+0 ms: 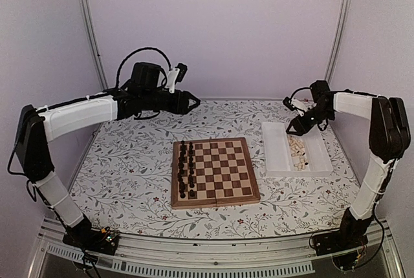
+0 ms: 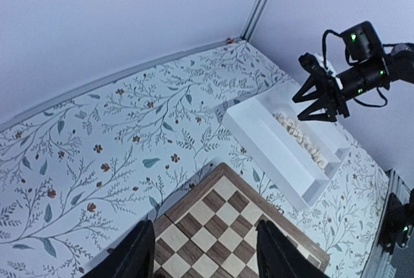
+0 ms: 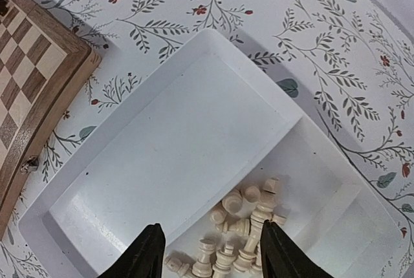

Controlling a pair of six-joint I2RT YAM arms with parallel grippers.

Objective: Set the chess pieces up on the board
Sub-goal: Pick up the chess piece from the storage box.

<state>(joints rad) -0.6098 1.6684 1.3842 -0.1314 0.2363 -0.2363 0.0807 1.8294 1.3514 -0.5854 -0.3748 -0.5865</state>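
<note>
Hovering my right gripper [image 3: 212, 244] above the chess pieces [image 3: 249, 223], claw released.

I see both of its fingers [image 3: 150, 252] spread apart with nothing between them, hanging just over the pale pieces, which lie jumbled in a heap in the middle compartment of the white tray [image 3: 181, 142]. The tray sits on the floral tablecloth [image 1: 129, 161] just to the right of the board [image 1: 226, 174], apart from it. On the board, dark pieces [image 1: 186, 169] stand in 2 columns along its left side. My left gripper [image 2: 206, 242] is held high over the far left of the table, looking down past the board's far corner toward the tray. Its 2 fingers are parted too, and it grasps nothing.
</note>
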